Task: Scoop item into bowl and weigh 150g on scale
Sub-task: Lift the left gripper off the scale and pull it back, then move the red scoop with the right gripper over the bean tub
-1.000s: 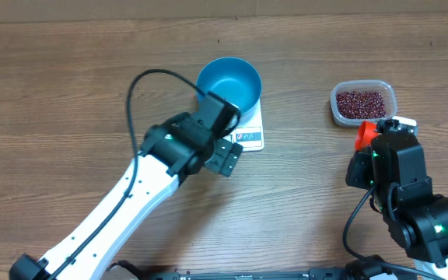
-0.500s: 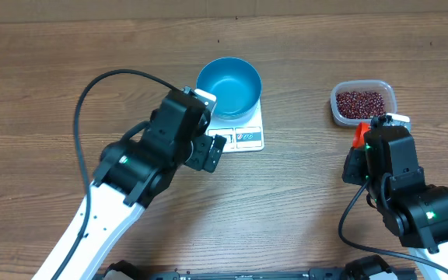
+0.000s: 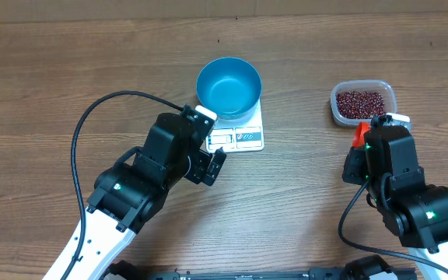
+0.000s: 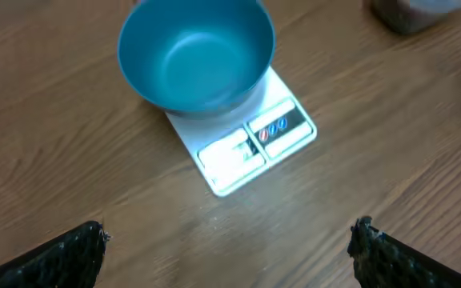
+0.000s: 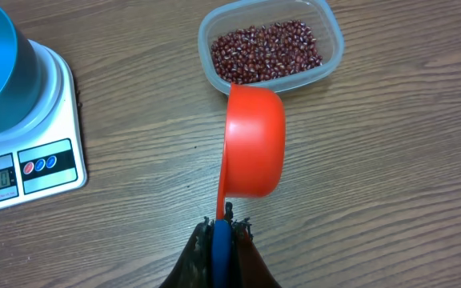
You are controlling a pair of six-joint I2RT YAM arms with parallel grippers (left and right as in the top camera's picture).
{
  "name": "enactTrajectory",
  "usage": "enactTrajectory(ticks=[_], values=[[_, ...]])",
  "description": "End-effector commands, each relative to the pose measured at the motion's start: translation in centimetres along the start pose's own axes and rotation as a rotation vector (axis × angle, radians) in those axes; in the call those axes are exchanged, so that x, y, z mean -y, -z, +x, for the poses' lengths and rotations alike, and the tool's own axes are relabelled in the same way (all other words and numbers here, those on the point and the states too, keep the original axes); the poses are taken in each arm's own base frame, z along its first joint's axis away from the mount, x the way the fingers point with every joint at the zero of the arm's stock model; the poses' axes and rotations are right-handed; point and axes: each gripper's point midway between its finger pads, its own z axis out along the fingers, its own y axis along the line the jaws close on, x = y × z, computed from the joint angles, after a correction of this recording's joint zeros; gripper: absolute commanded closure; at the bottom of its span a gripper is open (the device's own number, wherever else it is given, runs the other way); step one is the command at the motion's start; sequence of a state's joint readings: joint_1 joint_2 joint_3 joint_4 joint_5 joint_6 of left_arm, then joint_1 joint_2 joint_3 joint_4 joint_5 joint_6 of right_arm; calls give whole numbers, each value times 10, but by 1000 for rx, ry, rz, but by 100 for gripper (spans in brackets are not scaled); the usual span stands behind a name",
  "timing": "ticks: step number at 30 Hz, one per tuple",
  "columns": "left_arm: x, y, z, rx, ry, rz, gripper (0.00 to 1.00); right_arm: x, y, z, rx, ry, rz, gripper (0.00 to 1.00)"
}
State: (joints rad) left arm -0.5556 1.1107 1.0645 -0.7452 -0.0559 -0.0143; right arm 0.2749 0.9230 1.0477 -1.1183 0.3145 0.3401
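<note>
Right gripper (image 5: 221, 240) pinched tight on scoop (image 5: 254, 144) handle, orange scoop just beside tub (image 5: 205, 36) of beans (image 5: 266, 52). Left gripper (image 4: 226, 244) spread wide, holding nothing, near scale (image 4: 254, 148). Bowl (image 4: 194, 56) sits on scale, no beans inside.

The bowl (image 3: 229, 85) sits on the scale (image 3: 247, 138). Well to their right, beans (image 3: 360, 102) lie in the tub (image 3: 390, 99), with the scoop (image 5: 254, 144) just before it, perhaps touching.
</note>
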Motion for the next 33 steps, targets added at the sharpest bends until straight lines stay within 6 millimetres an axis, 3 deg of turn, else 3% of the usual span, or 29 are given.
enactTrajectory(ticks=[1,18,33], values=[[2,2,-6,30,-23,14,1,0,8,-14,46,-16,-6,96],[3,-15,6,-42,-26,14,0,-4,9,-23,83,-28,-22,96],[4,-43,22,-143,-31,14,0,-4,9,-24,87,-18,-23,96]])
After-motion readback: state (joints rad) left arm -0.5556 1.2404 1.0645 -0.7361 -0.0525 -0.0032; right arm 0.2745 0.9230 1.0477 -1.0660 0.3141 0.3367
